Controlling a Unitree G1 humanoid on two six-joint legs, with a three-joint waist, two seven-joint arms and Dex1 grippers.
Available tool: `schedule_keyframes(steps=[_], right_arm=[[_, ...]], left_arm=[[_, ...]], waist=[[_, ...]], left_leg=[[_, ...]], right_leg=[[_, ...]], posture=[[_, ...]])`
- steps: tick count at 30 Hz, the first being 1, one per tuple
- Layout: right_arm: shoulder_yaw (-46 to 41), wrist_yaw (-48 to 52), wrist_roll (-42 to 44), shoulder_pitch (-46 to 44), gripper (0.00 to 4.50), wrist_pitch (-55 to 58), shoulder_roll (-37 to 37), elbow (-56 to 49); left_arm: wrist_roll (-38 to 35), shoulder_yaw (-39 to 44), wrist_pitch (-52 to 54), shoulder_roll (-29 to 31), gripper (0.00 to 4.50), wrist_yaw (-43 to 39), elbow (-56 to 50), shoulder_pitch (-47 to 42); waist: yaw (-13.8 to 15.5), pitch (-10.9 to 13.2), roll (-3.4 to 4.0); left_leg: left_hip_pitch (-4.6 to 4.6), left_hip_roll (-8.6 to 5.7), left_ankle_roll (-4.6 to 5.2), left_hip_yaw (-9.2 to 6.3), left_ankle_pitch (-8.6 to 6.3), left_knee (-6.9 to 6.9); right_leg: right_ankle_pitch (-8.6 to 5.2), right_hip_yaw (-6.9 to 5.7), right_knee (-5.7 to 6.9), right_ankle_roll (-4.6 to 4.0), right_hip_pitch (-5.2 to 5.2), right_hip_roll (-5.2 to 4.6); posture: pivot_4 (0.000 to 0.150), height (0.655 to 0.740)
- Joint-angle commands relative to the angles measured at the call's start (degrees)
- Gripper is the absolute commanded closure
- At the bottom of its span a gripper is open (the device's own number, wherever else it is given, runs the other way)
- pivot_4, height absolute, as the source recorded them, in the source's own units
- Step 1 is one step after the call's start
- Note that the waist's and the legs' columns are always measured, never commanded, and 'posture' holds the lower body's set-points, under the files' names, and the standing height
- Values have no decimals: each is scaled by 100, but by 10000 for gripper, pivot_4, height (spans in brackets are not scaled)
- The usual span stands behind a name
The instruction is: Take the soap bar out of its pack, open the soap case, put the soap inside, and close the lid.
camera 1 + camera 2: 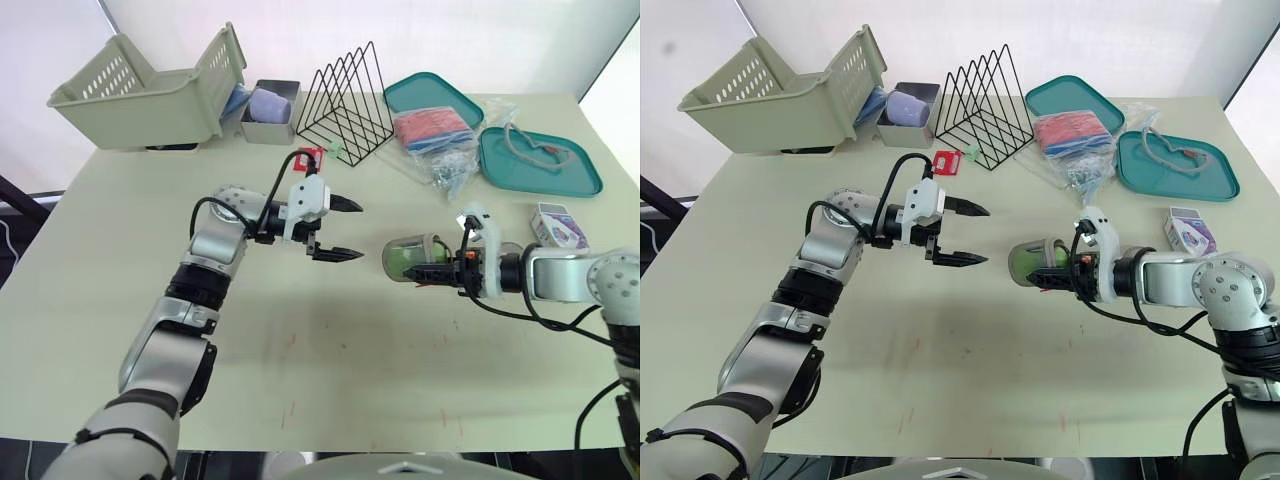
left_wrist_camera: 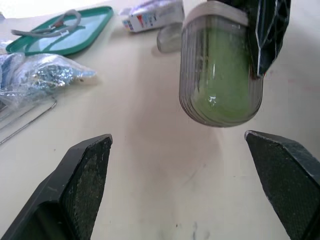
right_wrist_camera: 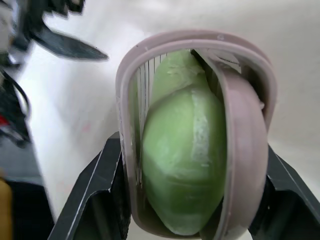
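A pale beige counter (image 1: 330, 370) seen from above, with two robot arms reaching toward its middle. The right hand (image 1: 432, 268) is clamped on a translucent grey oval soap case (image 1: 408, 258), one black finger on each flat side, holding it on edge with its rounded end pointing at the other arm. A pale green soap bar (image 3: 182, 160) sits inside the case. In the right wrist view the lid is off, and the soap shows bare in the open end. Whether the case touches the counter cannot be told.

The left hand (image 1: 355, 232) faces the case from just beside it. Its two black fingers are spread wide apart with nothing between them, and they are not touching the case.

A small white and purple box (image 1: 558, 225) lies on the counter near the right edge, beyond the right forearm. Along the far side, from the robot's left to its right, stand a tilted grey-green slatted plastic basket (image 1: 140, 90), a small grey bin (image 1: 268, 125), a black wire file rack (image 1: 350, 100), a clear plastic bag with red and blue contents (image 1: 435, 135), and two teal plastic trays (image 1: 540, 165), one holding a loop of grey cord.
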Motion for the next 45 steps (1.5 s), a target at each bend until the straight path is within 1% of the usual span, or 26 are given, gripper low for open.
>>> schedule_keyframes(steps=[1, 6, 10, 13, 17, 19, 21, 25, 29, 34, 45], right_arm=[[389, 1236, -1073, -413, 23945, -559, -645, -636], [1561, 2889, -2867, -972, 23945, -1462, -1744, -1098], [2431, 4111, -4000, -1752, 23945, -1885, -2207, -1231], [3080, 4891, -4673, -2331, 23945, -1920, -2257, -1334], [3890, 5479, -5438, -3110, 23945, -1600, -1969, -1302], [4488, 5579, -6107, -3416, 23945, -1589, -1765, -1073], [4763, 5621, -6478, -3541, 23945, -1571, -1603, -903], [5075, 5620, -7035, -3628, 23945, -1443, -1256, -581], [5139, 5592, -7333, -3579, 23945, -1272, -1005, -420], [5088, 5599, -7461, -3492, 23945, -1120, -866, -426], [5001, 5707, -7607, -3445, 23945, -1119, -801, -465]], left_arm=[[-343, 130, 670, -4, 0, 8, -514, 80], [-572, 59, 1459, -44, 0, 13, -984, 243], [-614, -70, 1777, -216, 0, 129, -1274, 359], [-541, -195, 1785, -395, 0, 269, -1397, 433], [-478, -376, 1790, -606, 0, 480, -1561, 561], [-439, -437, 1789, -724, 0, 645, -1598, 600], [-432, -458, 1816, -801, 0, 750, -1636, 629], [-448, -477, 1947, -916, 0, 1007, -1828, 792], [-434, -516, 2044, -993, 0, 1244, -2012, 942], [-495, -543, 2171, -1044, 0, 1368, -2103, 1013], [-245, -735, 1891, -1355, 0, 1614, -1787, 899]], waist=[[-2, 4, 6], [8, 6, 9], [4, 11, 16], [2, 12, 17], [-2, 13, 18], [5, 13, 20], [16, 13, 20], [17, 13, 20], [-1, 13, 20], [-20, 12, 20], [-26, 12, 20]], left_leg=[[0, 0, 0, 0, 0, 0], [0, 0, 0, -1, 0, -1], [1, 0, 0, 2, 0, 2], [2, 0, 0, 1, 0, 1], [2, 0, 0, 5, 0, 0], [2, 0, -1, 5, 0, 1], [2, 0, -1, 7, 0, 4], [-1, -1, -1, 7, 0, 4], [3, -1, -1, 5, 1, 6], [13, 0, -1, 4, 1, 9], [15, 0, -1, 3, 1, 11]], right_leg=[[0, 0, 1, 0, -1, 0], [0, -2, -2, 1, -1, -1], [-1, 0, 0, 0, -4, -1], [-1, 0, 0, 0, -5, 0], [-1, 5, 3, -1, -11, 0], [-1, 5, 5, -1, -11, -1], [-1, 5, 5, -1, -11, -1], [0, 5, 3, -1, -12, -2], [0, 4, 9, -1, -10, -2], [0, 5, 18, -2, -5, 0], [0, 5, 20, -2, -2, 1]], posture=[[1500, 7400], [1500, 7400], [1500, 7400], [1500, 7400], [1500, 7400], [1500, 7400], [1500, 7400], [1500, 7400], [1500, 7400], [1500, 7400], [1500, 7400]])
